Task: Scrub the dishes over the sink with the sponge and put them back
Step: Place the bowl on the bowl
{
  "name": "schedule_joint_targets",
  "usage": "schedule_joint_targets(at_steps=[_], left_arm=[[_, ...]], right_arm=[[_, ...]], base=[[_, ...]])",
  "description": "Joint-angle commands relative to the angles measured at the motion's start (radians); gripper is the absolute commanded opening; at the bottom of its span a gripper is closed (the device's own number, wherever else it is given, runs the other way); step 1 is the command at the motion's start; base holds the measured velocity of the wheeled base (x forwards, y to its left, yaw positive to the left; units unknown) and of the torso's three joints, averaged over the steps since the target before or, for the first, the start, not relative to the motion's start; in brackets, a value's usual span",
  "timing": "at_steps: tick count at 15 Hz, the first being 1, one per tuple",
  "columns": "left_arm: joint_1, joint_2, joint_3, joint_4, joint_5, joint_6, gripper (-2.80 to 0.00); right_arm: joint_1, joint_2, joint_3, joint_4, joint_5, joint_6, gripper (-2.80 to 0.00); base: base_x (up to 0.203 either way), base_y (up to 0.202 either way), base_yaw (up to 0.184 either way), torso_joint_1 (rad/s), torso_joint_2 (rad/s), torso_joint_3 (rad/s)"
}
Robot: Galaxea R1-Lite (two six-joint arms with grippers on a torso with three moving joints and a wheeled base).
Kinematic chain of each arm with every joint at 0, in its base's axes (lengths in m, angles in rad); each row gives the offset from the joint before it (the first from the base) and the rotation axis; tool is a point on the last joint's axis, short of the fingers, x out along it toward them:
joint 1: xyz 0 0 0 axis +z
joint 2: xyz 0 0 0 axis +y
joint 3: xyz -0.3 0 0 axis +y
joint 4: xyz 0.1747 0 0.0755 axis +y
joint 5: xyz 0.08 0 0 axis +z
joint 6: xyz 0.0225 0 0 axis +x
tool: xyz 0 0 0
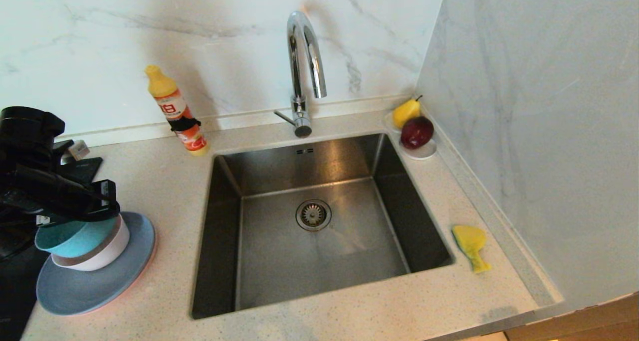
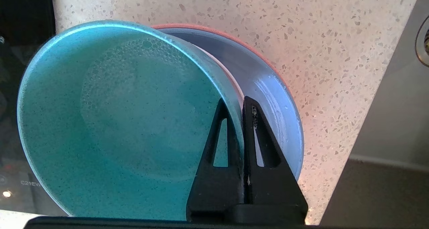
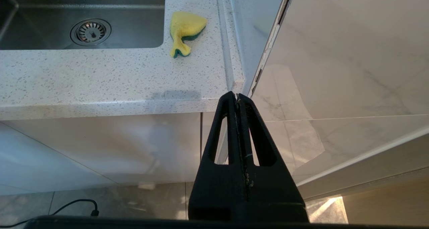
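The robot's left hand (image 2: 242, 100) pinches the rim of the teal bowl (image 2: 117, 121), one finger inside the wall and one outside, and the bowl sits tilted atop the stack of dishes at the left of the speckled tabletop (image 1: 164, 181). In the head view the black arm covers the bowl's upper edge, so the grip itself shows only from the left wrist. Suds film the inside of the teal bowl. Beneath it, the pale pink-white bowl (image 1: 102, 255) shows just a band of its side, the grey-blue plate (image 1: 80, 288) spreads wider, and the salmon-pink plate (image 1: 142, 276) is reduced to a thin coloured edge under the grey-blue one. A dark appliance (image 1: 87, 167) behind the stack is mostly hidden by the arm, and what it is cannot be told.

The steel sink (image 1: 319, 226) lies in the middle of the tabletop, drain strainer (image 1: 313, 214) at its centre, chrome tap (image 1: 303, 71) behind it. The yellow sponge (image 1: 471, 246) rests on the tabletop just to the right of the sink, its green scouring side barely visible along one edge, well apart from the dishes.

The right hand (image 3: 237, 98) hangs higher than the tabletop, near its front edge, fingers pressed together on nothing; the head view does not show it. A detergent bottle (image 1: 177, 112) leans against the marble wall, its label unreadable. In the back right corner a small white saucer (image 1: 422, 152) carries a yellow pear (image 1: 406, 112) and a dark red fruit (image 1: 417, 132).
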Motion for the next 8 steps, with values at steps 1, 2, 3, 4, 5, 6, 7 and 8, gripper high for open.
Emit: schedule_joint_targets(at_steps=[1, 2, 3, 4, 5, 6, 7, 8], left_arm=[[0.0, -0.002, 0.011, 0.002, -0.002, 0.003, 0.0], [0.0, -0.003, 0.012, 0.002, -0.003, 0.002, 0.0], [0.0, -0.003, 0.011, 0.002, -0.003, -0.001, 0.0], [0.0, -0.005, 0.004, 0.001, -0.003, -0.006, 0.0], [0.0, -0.009, -0.001, 0.001, -0.005, -0.008, 0.0], [0.0, -0.017, -0.014, 0.0, -0.009, -0.011, 0.0], [0.001, -0.027, -0.038, 0.002, -0.012, -0.02, 0.0], [0.002, -0.038, -0.067, 0.001, -0.015, -0.042, 0.0]], right_arm=[[0.001, 0.0, 0.0, 0.0, 0.0, -0.001, -2.8], [0.0, 0.0, 0.0, 0.0, 0.0, -0.001, -2.8], [0.0, 0.0, 0.0, 0.0, 0.0, -0.001, -2.8], [0.0, 0.0, 0.0, -0.001, 0.0, -0.001, -2.8], [0.001, 0.0, 0.0, 0.0, 0.0, -0.001, -2.8], [0.001, 0.0, 0.0, -0.001, 0.0, -0.001, -2.8], [0.0, 0.0, 0.0, 0.0, 0.0, -0.001, -2.8], [0.0, 0.0, 0.0, 0.0, 0.0, -0.001, -2.8]], base=[[0.0, 0.0, 0.0, 0.0, 0.0, 0.0], [0.0, 0.0, 0.0, 0.0, 0.0, 0.0], [0.0, 0.0, 0.0, 0.0, 0.0, 0.0], [0.0, 0.0, 0.0, 0.0, 0.0, 0.0], [0.0, 0.0, 0.0, 0.0, 0.0, 0.0], [0.0, 0.0, 0.0, 0.0, 0.0, 0.0], [0.0, 0.0, 0.0, 0.0, 0.0, 0.0], [0.0, 0.0, 0.0, 0.0, 0.0, 0.0]])
